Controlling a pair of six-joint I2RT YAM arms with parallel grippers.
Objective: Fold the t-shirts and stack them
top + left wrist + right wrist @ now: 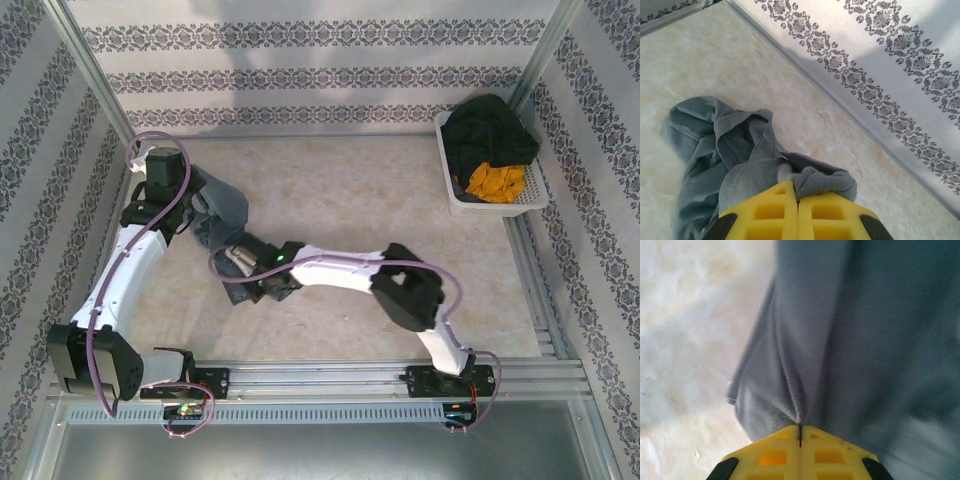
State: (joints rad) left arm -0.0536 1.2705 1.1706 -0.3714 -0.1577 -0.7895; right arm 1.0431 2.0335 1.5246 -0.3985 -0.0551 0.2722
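Slate blue-grey t-shirt (715, 145): bunched, hanging ahead of both tools. Closed on it: left gripper (798, 195), thin fold; right gripper (800, 432), thin fold. Probable fault: thin fold slips out when arms spread.

Patterned wallpaper walls (300, 60) w/ beige marbled tabletop (350, 190), alu frame (350, 372).

I lose part of the t-shirt (222, 208) under the left arm (150, 215) and right arm (340, 268); the right wrist view blurs its cloth.
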